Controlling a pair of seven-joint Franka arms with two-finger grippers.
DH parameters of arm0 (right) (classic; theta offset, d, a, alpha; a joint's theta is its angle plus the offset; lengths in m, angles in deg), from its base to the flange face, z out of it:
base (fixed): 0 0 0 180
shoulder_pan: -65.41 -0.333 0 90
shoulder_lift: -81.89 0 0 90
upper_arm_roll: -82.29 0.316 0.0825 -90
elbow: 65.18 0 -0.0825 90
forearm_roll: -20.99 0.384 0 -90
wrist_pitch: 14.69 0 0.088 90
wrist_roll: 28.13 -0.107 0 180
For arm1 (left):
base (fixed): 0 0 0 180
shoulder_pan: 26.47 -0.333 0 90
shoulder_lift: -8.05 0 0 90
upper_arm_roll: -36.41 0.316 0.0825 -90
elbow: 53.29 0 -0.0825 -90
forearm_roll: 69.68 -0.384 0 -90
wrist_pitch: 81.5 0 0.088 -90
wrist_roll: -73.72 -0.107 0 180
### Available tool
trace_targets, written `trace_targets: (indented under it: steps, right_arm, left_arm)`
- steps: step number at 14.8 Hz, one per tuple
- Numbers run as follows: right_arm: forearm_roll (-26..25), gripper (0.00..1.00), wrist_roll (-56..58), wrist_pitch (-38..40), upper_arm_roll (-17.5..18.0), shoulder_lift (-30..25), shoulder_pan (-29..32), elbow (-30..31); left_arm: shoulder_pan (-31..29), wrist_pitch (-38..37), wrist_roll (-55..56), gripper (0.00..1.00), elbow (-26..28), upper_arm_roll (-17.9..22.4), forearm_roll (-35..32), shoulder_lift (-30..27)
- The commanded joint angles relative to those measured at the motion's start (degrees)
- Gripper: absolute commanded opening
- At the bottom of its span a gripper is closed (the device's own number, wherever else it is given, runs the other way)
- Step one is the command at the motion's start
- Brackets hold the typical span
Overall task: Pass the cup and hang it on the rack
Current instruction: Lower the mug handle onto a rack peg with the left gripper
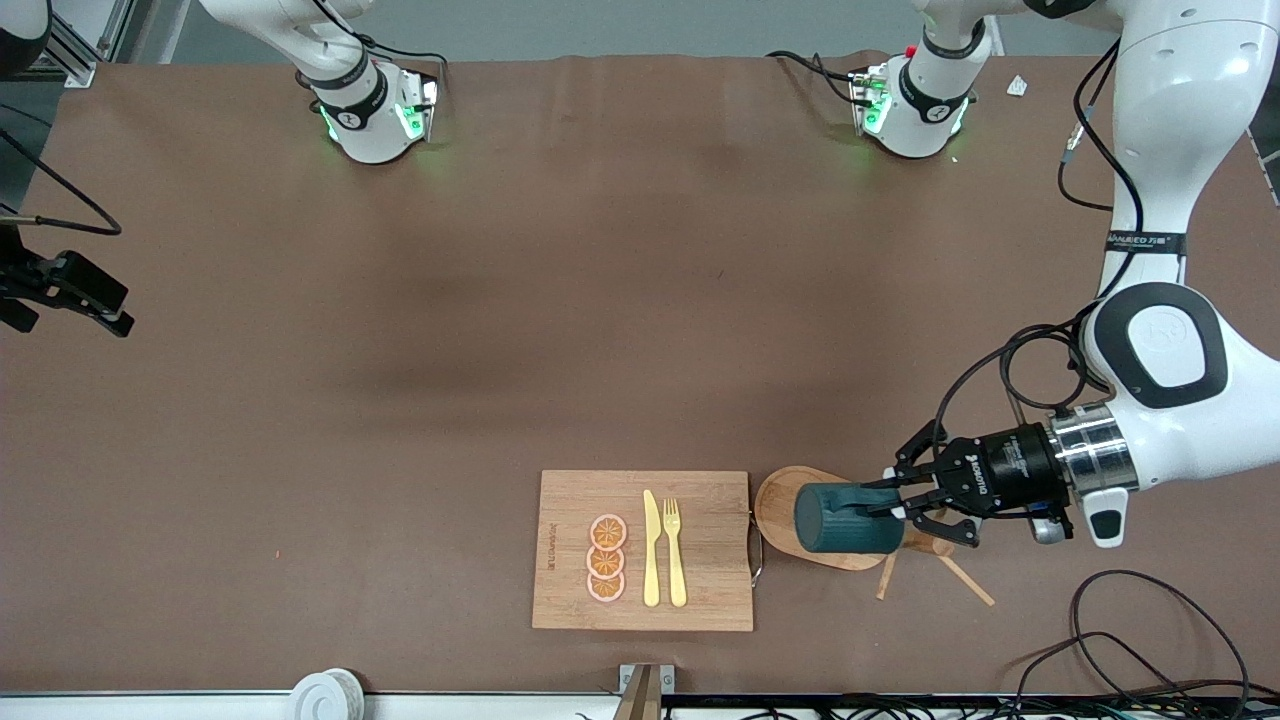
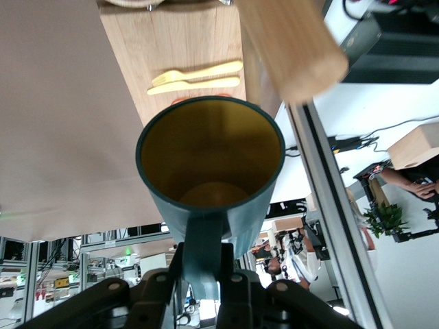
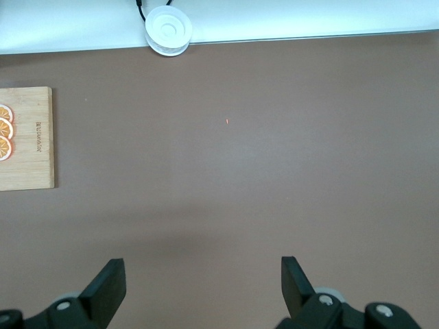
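My left gripper [image 1: 893,506] is shut on the handle of the dark teal cup [image 1: 838,520] and holds it on its side over the rack's oval base [image 1: 775,500]. In the left wrist view the gripper [image 2: 202,266] clamps the handle, and the cup's [image 2: 209,161] mustard-brown inside faces the camera. The rack's round post [image 2: 295,48] stands close beside the cup's rim. The cup hides only part of the post in the front view; two thin pegs [image 1: 968,580] stick out below it. My right gripper [image 3: 204,274] is open and empty, high over bare table; it shows at the right arm's end [image 1: 75,290].
A bamboo cutting board [image 1: 570,500] lies beside the rack, toward the right arm's end, with orange slices [image 1: 606,558], a yellow knife [image 1: 650,548] and a fork [image 1: 675,550]. A white roll [image 1: 325,695] sits at the table's near edge. Cables [image 1: 1130,640] lie near the left arm.
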State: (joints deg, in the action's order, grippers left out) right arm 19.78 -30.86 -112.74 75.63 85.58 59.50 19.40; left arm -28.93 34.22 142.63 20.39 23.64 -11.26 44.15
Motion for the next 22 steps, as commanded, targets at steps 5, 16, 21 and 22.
trace_targets:
  steps: [5,16,21,22]
  right_arm:
    - [-0.28,1.00,-0.34,0.32,0.25,0.18,0.38,-0.73]
    - [-0.81,1.00,-0.34,0.32,0.25,0.26,0.38,-0.73]
    - [-0.72,1.00,-0.34,0.32,0.25,0.18,0.38,-0.73]
    - [-0.72,1.00,-0.34,0.32,0.25,0.18,0.38,-0.73]
  left_arm:
    - [0.53,1.08,-0.70,0.00,0.33,-2.52,1.26,-0.41]
    - [-0.70,3.10,-1.06,0.01,0.68,-1.64,0.30,0.90]
    - [-2.72,3.10,-0.44,0.01,0.77,-0.41,0.12,1.08]
    - [-2.72,3.10,-0.44,0.02,0.94,-0.41,0.12,1.43]
